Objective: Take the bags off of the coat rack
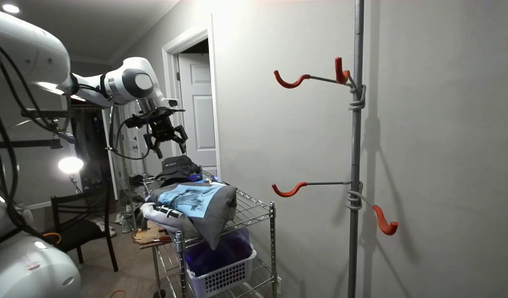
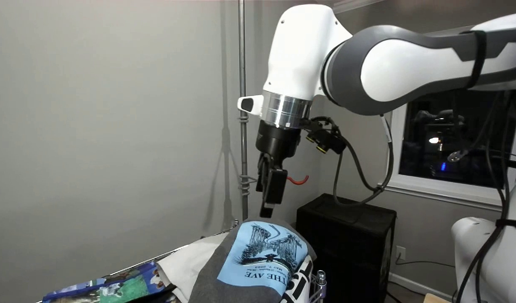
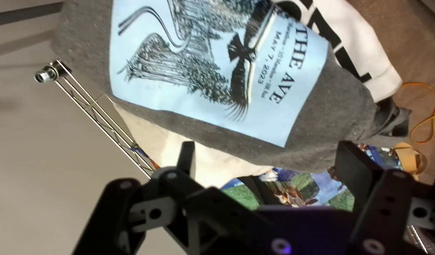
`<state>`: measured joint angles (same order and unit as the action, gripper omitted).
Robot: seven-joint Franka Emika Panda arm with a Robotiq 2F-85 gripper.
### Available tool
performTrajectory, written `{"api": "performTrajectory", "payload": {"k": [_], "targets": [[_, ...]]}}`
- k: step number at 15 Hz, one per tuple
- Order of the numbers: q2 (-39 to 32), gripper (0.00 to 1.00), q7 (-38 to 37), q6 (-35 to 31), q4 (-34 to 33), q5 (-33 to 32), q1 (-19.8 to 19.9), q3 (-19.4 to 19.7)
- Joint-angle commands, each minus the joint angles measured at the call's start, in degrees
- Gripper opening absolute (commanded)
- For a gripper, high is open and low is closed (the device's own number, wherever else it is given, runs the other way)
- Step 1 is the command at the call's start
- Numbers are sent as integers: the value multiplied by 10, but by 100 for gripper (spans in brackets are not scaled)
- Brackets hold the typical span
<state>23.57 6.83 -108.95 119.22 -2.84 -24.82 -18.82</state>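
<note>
A grey soft bag with a light blue THE AVE print (image 3: 189,117) lies on the top of a wire cart. Partly beneath it is the white bag with bold black lettering (image 1: 164,217), whose lettered edge also shows in the wrist view. My gripper (image 1: 171,152) hangs over this pile, pointing down, its fingers spread wide with nothing between them. In the wrist view the grey bag's edge runs beyond the gripper's fingertips. The coat rack's grey pole (image 1: 356,145) stands by the wall, and its visible red-orange hooks (image 1: 291,190) hold nothing.
The wire cart (image 1: 254,203) carries a black cap (image 1: 179,165) and a colourful patterned item (image 2: 127,286). A white basket (image 1: 222,277) sits on its lower shelf. Near it stand a dark chair (image 1: 82,227) and a tall black box (image 2: 346,235). A wall runs behind the rack.
</note>
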Motion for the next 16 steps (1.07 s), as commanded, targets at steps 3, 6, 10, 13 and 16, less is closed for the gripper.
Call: {"api": "performTrajectory", "payload": {"k": [3, 6, 10, 13, 16], "targets": [[193, 100, 65, -53, 144, 7, 3, 60], [255, 100, 81, -98, 175, 7, 2, 87], [290, 100, 103, -117, 193, 16, -2, 114], [297, 100, 100, -115, 198, 25, -1, 125], [287, 100, 87, -97, 182, 18, 12, 114]]}}
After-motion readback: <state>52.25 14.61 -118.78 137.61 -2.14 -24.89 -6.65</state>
